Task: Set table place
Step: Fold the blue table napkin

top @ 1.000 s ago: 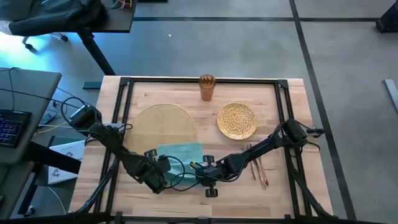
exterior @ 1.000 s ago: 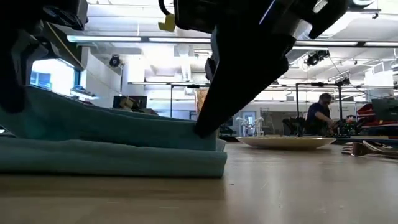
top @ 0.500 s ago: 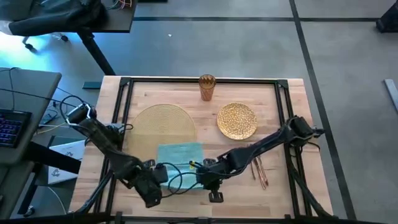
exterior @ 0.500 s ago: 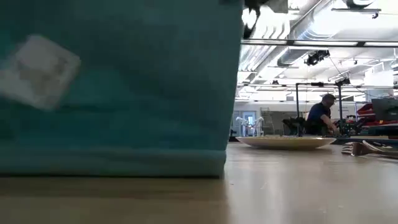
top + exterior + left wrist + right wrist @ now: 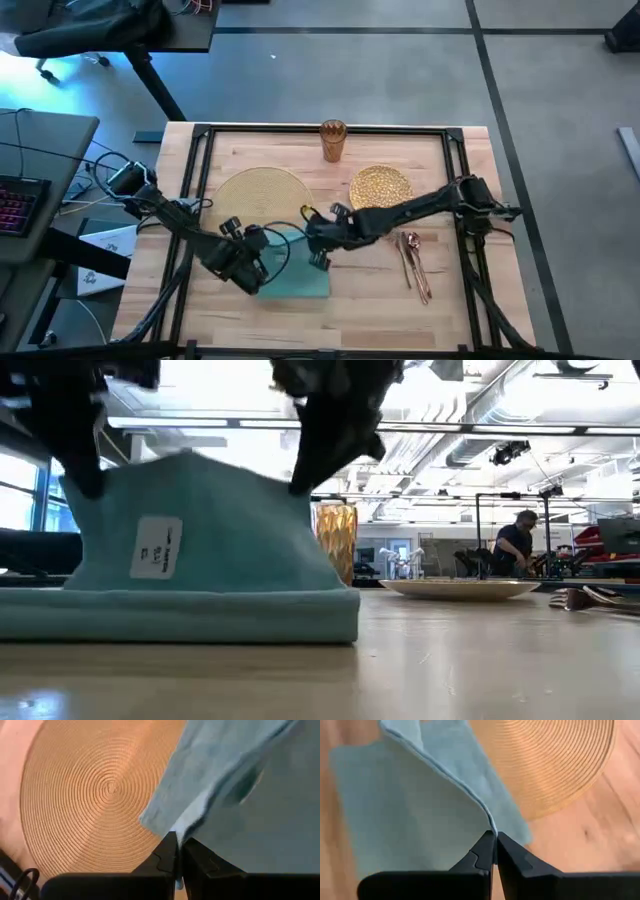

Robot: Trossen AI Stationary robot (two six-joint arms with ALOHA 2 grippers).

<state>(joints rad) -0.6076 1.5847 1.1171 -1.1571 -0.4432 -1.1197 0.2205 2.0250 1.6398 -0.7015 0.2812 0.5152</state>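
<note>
Both arms reach over the near middle of the table point(image 5: 455, 300), and each pinches a corner of the teal napkin point(image 5: 300, 270). The left gripper point(image 5: 252, 262) is closed tight on the napkin's edge; the left wrist view shows the cloth caught between its two dark fingers point(image 5: 167, 857) with almost no gap. The right gripper point(image 5: 318, 238) is likewise clamped on a fold of the cloth, its fingers point(image 5: 485, 852) meeting on the hem.

In the low view the napkin point(image 5: 190, 550) is pulled up into a peak between the two grippers while its lower layer lies flat on the wood (a white label shows on the raised part).

The napkin sits at the near edge of the round placemat point(image 5: 262, 195), overlapping its rim. The gold plate point(image 5: 380, 185) lies to the right of the placemat, partly under the right arm. The amber cup point(image 5: 333, 140) stands upright at the far edge. The cutlery point(image 5: 412, 262) lies together on the wood to the right of the napkin, well apart from it.
</note>
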